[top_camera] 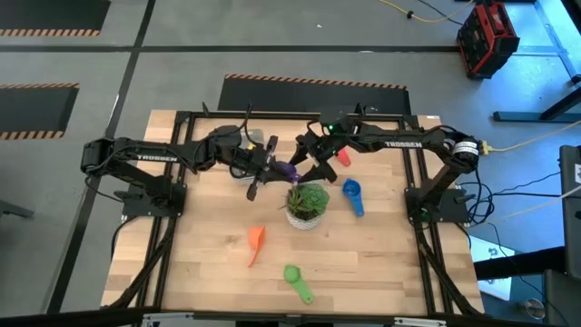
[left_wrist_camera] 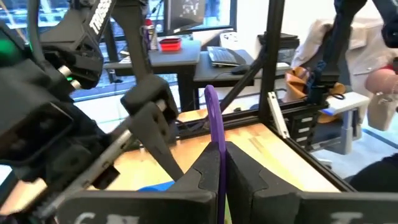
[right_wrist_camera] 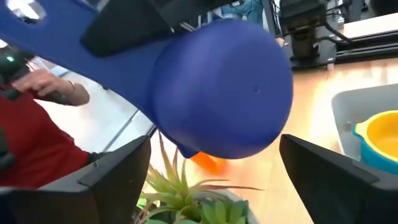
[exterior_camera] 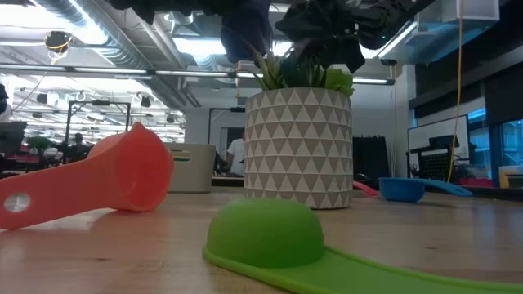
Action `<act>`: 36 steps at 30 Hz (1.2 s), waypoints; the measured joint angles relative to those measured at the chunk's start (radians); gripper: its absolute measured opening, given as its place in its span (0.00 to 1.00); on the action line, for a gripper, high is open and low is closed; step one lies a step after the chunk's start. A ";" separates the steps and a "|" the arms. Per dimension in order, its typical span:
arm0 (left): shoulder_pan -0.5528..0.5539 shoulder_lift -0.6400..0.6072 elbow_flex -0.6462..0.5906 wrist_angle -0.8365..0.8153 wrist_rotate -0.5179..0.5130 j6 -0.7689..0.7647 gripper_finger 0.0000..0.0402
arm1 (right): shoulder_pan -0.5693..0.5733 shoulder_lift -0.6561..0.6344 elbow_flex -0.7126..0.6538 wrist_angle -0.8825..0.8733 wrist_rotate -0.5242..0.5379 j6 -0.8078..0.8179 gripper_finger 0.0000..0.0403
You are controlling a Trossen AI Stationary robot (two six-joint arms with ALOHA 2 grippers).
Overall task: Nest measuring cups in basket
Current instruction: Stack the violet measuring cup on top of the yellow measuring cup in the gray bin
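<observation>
My left gripper (top_camera: pixel 272 166) (left_wrist_camera: pixel 216 155) is shut on the purple cup (top_camera: pixel 289 170) (right_wrist_camera: pixel 217 87), held in the air by the plant (top_camera: pixel 307 202). My right gripper (top_camera: pixel 310 162) (right_wrist_camera: pixel 217 163) is open, one finger on either side of the cup's bowl, apart from it. The basket (right_wrist_camera: pixel 360 115) shows in the right wrist view, with the yellow cup (right_wrist_camera: pixel 380 134) inside it. Lying on the table are the red cup (top_camera: pixel 343 157), blue cup (top_camera: pixel 352 195), orange cup (top_camera: pixel 255 243) (exterior_camera: pixel 98 184) and green cup (top_camera: pixel 295 280) (exterior_camera: pixel 270 237). My left gripper pinches the purple cup's flat handle (left_wrist_camera: pixel 217 146) between its two fingers, coming from the table's left. The handle's free end (left_wrist_camera: pixel 209 99) sticks out past the fingertips. The cup is lifted clear, its bowl (right_wrist_camera: pixel 224 93) between my right gripper's open fingers.
The white patterned pot with the leafy plant (exterior_camera: pixel 298 147) stands mid-table, just below both grippers. The two arms meet close together over the table's far middle. Bare wood lies along the near edge (top_camera: pixel 381 272) and at the near left.
</observation>
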 joint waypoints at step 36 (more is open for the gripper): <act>0.485 -0.117 0.001 -0.133 0.046 -0.518 0.01 | -0.355 -0.009 0.000 -0.077 -0.174 -0.213 0.90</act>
